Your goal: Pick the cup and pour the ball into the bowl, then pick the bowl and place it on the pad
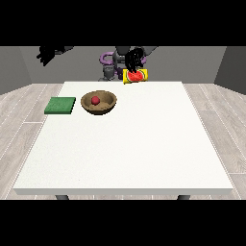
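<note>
Hand at view's right [135, 58], fingers curled on a tipped yellow cup [135, 76] at table's far edge, hangs up and to the right of the wooden bowl [99, 102], red ball [95, 100] inside, w/ green pad [60, 105] just left of bowl; hand at view's left [47, 54] raised off-table, fingers unclear.

- The robot's body [109, 65] is mostly hidden behind the table's far edge [122, 81].
- The cup [135, 76] is partly covered by the hand at the view's right [134, 58].
- The finger pose of the hand at the view's left [47, 54] is too small to tell.
</note>
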Robot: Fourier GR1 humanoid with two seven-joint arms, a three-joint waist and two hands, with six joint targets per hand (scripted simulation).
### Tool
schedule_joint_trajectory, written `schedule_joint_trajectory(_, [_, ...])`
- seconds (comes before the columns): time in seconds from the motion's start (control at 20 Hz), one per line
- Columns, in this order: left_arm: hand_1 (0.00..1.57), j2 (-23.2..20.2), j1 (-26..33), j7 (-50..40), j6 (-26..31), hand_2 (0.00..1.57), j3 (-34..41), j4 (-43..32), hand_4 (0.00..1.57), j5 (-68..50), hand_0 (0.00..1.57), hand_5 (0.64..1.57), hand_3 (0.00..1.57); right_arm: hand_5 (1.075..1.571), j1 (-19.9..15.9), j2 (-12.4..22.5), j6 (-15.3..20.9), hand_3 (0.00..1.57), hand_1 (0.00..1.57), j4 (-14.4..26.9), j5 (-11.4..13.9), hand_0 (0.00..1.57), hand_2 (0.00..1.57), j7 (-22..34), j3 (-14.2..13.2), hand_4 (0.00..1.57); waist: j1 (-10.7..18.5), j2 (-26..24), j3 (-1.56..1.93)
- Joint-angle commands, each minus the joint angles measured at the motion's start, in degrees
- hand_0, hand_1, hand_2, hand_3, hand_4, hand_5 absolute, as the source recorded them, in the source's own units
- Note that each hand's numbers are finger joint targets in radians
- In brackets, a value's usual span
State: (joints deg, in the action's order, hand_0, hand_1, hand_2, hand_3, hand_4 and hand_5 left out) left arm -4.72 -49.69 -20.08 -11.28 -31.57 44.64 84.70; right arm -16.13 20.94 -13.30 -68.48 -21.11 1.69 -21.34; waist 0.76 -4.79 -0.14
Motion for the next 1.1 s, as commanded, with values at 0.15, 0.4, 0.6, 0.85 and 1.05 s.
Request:
schedule_joint_trajectory(0.15, [0.0,-3.75,11.27,8.1,-12.16,1.57,12.47,6.62,0.8,-16.89,0.0,1.521,1.42,1.568,-0.27,-0.31,4.9,0.0,0.0,-1.1,1.24,0.0,0.0,0.73,-1.01,0.54,7.36,1.19,-0.07])
schedule_joint_trajectory(0.4, [0.79,4.53,19.73,11.34,-15.58,0.49,19.33,14.42,0.9,-42.85,0.79,1.541,0.0,1.563,-2.45,-3.2,4.41,0.24,0.0,-3.12,0.37,0.0,0.0,-0.71,0.6,0.58,3.92,6.76,-1.21])
schedule_joint_trajectory(0.6, [0.0,4.64,24.8,19.23,-14.36,0.0,18.45,21.49,0.86,-62.65,0.0,1.479,0.0,1.565,-5.04,-4.33,5.13,0.22,0.0,-3.57,0.99,0.0,0.0,-1.27,1.88,0.58,3.21,11.96,-0.92])
schedule_joint_trajectory(0.85, [0.0,4.7,32.11,35.84,-8.26,0.0,16.34,26.11,0.9,-75.76,0.0,1.457,0.0,1.567,-4.84,-8.83,11.07,0.0,0.0,-4.76,4.62,0.0,0.0,-4.46,3.71,0.55,7.2,16.02,-0.15])
schedule_joint_trajectory(1.05, [0.0,4.58,34.4,43.34,-4.32,0.0,17.61,25.37,0.9,-77.77,0.0,1.448,0.0,1.566,-4.62,-11.26,12.46,0.0,0.0,-1.38,6.01,0.0,0.0,-9.62,4.18,0.5,7.72,17.56,0.11])
